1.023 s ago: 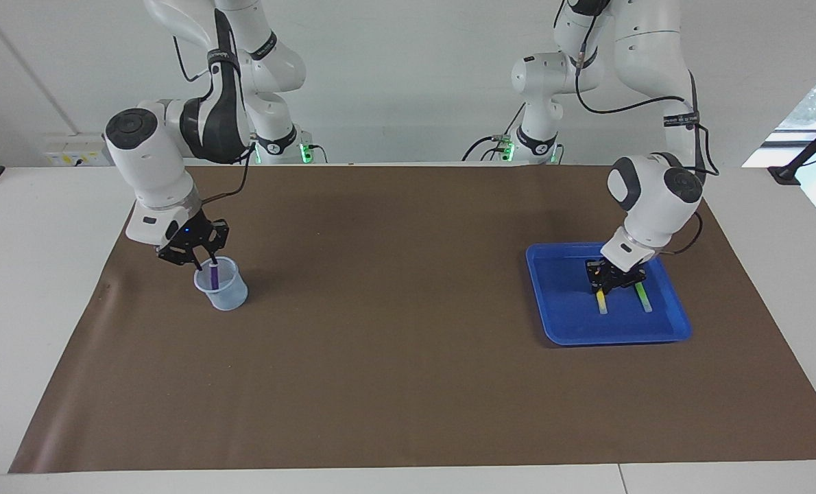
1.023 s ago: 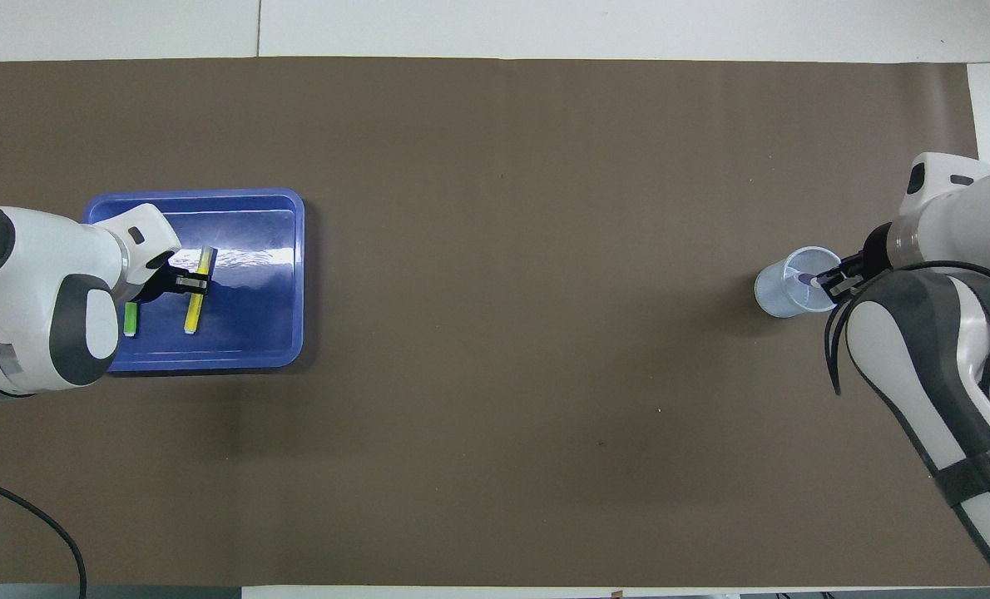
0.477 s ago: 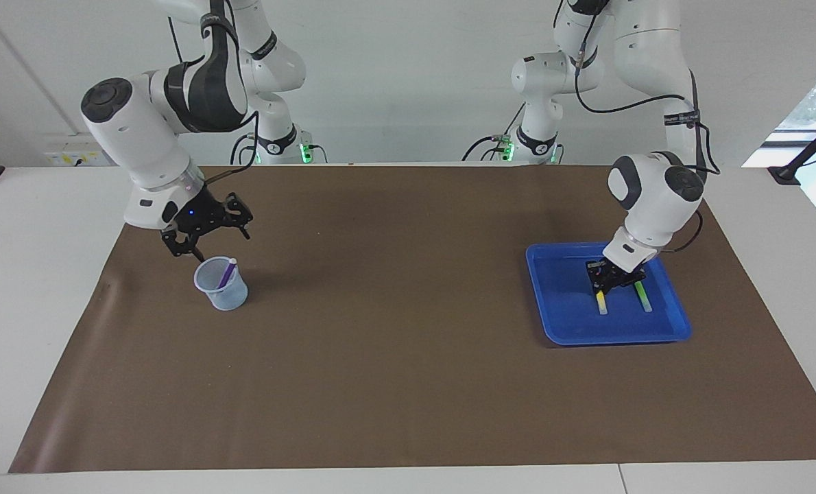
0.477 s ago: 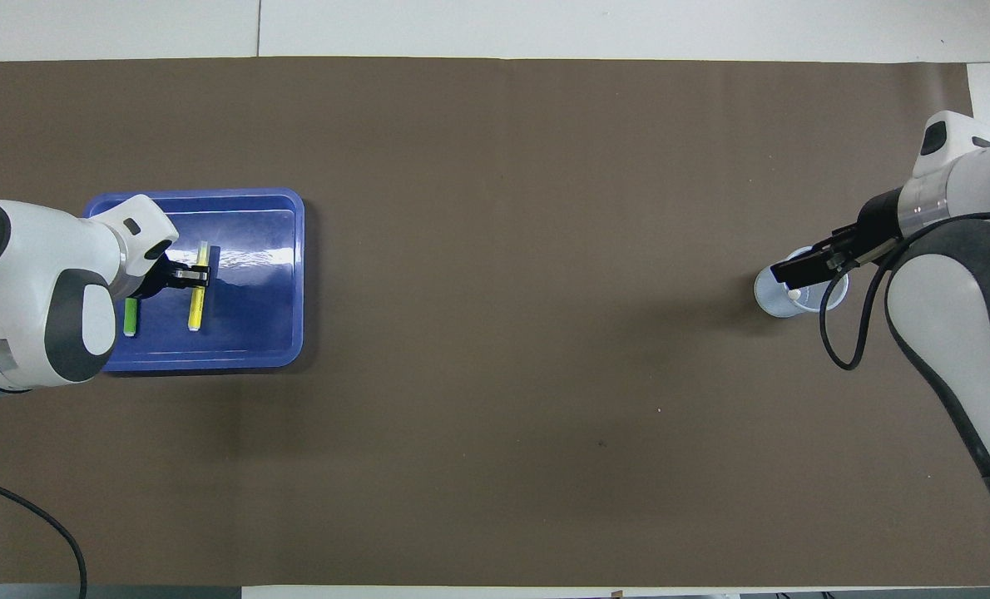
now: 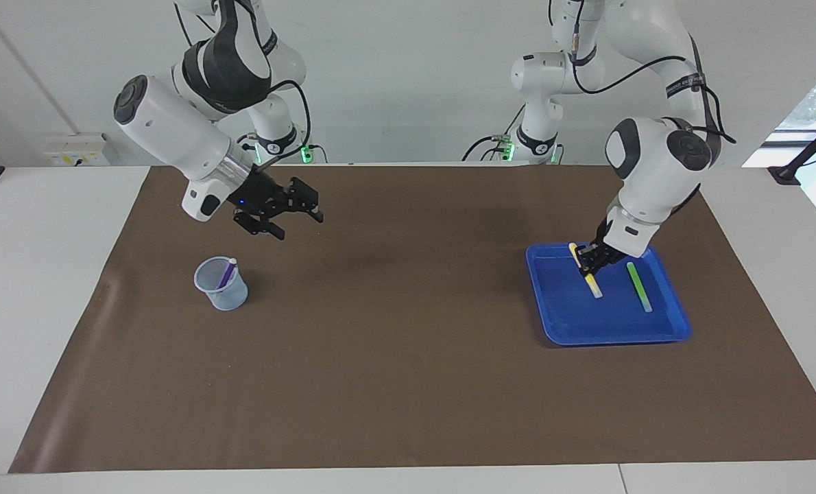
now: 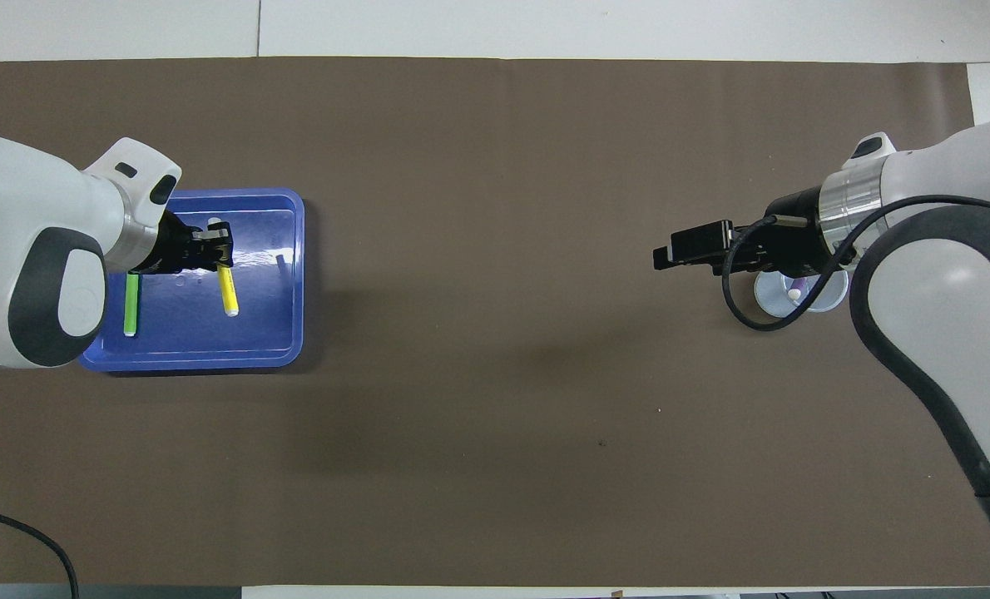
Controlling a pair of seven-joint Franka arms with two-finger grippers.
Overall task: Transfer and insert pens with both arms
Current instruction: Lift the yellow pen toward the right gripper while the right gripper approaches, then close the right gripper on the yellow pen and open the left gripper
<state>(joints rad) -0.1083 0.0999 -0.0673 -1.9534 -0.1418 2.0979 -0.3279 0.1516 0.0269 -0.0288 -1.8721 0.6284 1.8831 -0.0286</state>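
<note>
While left pincer (image 5: 585,264) grips yellow pen (image 5: 586,272), green pen (image 5: 639,286) lies beside.

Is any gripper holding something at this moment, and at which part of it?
The left gripper holds the slim yellow pen near its upper end, tilted over the blue plastic tray. The right gripper is open and holds nothing.

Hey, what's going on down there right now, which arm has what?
Left gripper shut on yellow pen, lifted over blue tray. Right gripper open, empty. Purple pen in cup. Nothing blocking.
</note>
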